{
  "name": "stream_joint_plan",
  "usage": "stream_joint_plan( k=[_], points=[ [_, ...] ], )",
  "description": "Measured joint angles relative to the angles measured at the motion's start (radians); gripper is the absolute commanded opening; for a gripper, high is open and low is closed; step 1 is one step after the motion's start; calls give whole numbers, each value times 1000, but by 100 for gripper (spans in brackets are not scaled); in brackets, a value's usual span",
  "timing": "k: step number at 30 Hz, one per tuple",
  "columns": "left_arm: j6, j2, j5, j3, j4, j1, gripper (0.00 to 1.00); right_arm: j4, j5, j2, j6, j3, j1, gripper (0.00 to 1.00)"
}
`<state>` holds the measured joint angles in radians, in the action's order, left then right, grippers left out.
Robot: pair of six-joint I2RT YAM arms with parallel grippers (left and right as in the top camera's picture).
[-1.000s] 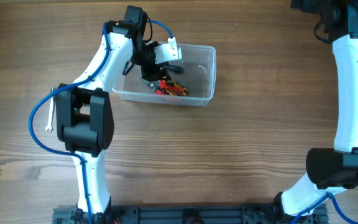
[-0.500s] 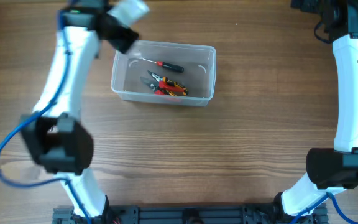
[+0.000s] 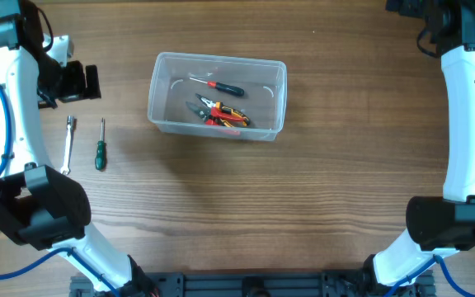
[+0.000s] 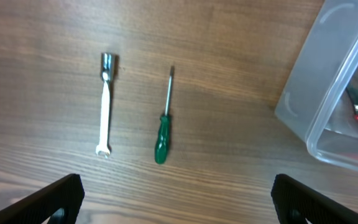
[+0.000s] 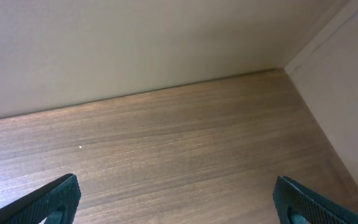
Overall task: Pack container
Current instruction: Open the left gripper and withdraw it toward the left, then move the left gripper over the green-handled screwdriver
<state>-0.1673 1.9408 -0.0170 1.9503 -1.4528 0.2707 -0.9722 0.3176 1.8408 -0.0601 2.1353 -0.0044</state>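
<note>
The container (image 3: 218, 96) held pliers (image 3: 221, 115) and a screwdriver (image 3: 218, 84), right of the released left fingers (image 4: 55, 198); right fingers (image 5: 53, 199) likewise released.

The clear plastic rectangular container (image 3: 264, 103) holds a red-and-black-handled screwdriver (image 3: 221, 86) at 12 o'clock of orange-handled pliers (image 3: 221, 115). At its 9 o'clock on the wooden table (image 3: 303, 206) lie a green-handled screwdriver (image 3: 101, 147), then a slim silver wrench (image 3: 68, 144) just beside.

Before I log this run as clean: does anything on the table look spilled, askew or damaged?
Nothing stands out. The container sits upright and intact, holding a red-and-black screwdriver and pliers. A green screwdriver and a wrench lie flat on the table beside it.
</note>
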Motion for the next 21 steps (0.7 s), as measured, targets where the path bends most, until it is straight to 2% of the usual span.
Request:
stream_joint_plan(
  k=[4,8,21],
  points=[
    [13,0,-15,-18,5,-5,99,0,0,0,0,0,0,100],
    [17,0,-29,-112,48,-17,100,0,0,0,0,0,0,100],
    [11,3,-56,-539,353,-28,100,0,0,0,0,0,0,100]
  ],
)
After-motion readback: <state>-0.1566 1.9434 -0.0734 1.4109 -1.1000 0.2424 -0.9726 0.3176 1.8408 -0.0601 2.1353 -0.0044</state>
